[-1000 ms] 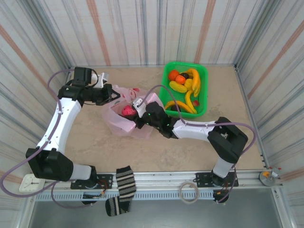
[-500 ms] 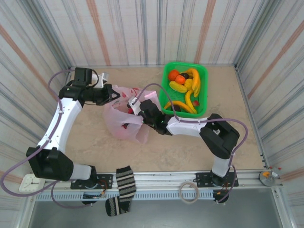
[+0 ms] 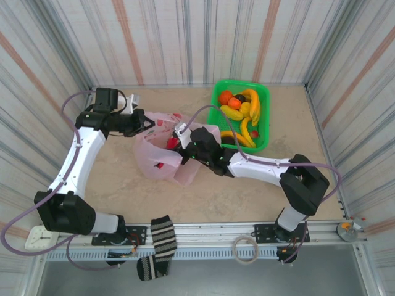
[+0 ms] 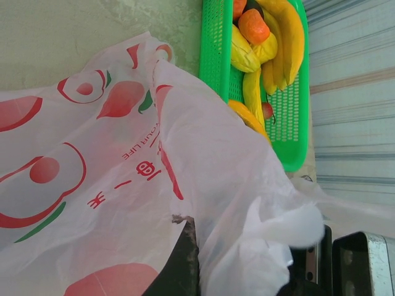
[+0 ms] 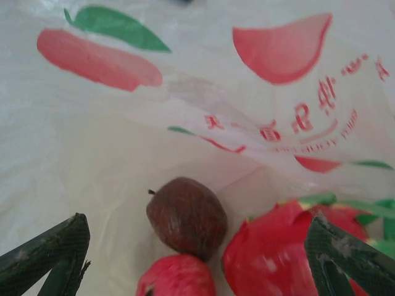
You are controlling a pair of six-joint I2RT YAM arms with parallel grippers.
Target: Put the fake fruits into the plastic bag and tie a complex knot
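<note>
Inside the thin translucent pink plastic bag [image 3: 154, 159] the right claw [image 5: 195, 219] gapes empty, a dark purple round toy fruit [image 5: 187, 216] just ahead at twelve o'clock, while the left claw [image 3: 148, 123] pinches the bag's rim.

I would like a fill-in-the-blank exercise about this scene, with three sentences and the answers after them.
The bananas lie in the ___ basket.
In the plastic bag, a dark fruit lies beside two ___ fruits.
Inside the bag, the right gripper has its jaws ___.
Missing words: green; red; open.
</note>
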